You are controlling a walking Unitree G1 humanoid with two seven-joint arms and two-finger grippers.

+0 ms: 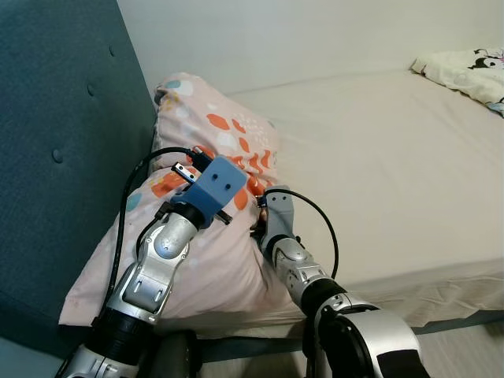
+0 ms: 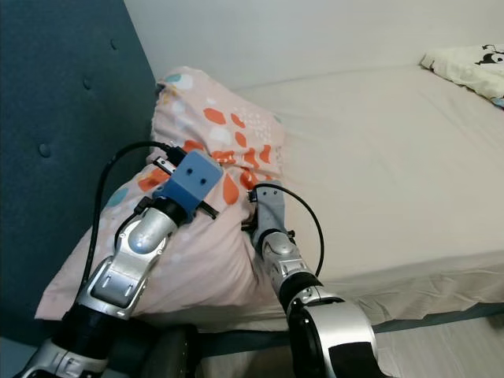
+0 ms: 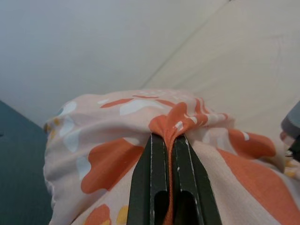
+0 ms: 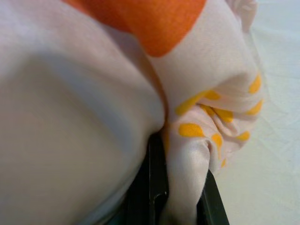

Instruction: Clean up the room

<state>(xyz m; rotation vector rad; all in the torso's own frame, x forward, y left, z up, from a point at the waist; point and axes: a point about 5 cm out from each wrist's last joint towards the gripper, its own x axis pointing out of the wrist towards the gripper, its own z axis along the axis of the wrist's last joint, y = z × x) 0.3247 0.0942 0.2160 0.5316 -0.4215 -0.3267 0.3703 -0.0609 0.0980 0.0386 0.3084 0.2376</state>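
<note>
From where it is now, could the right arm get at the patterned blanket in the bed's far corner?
Probably not. The right pincer is shut on the pillow at the headboard, and the blanket lies across the bare mattress, seemingly beyond arm's reach.

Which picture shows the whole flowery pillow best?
The left eye view: the pillow lies whole against the headboard. Both wrist views show close-up folds, pinched by the left hand and the right hand.
</note>
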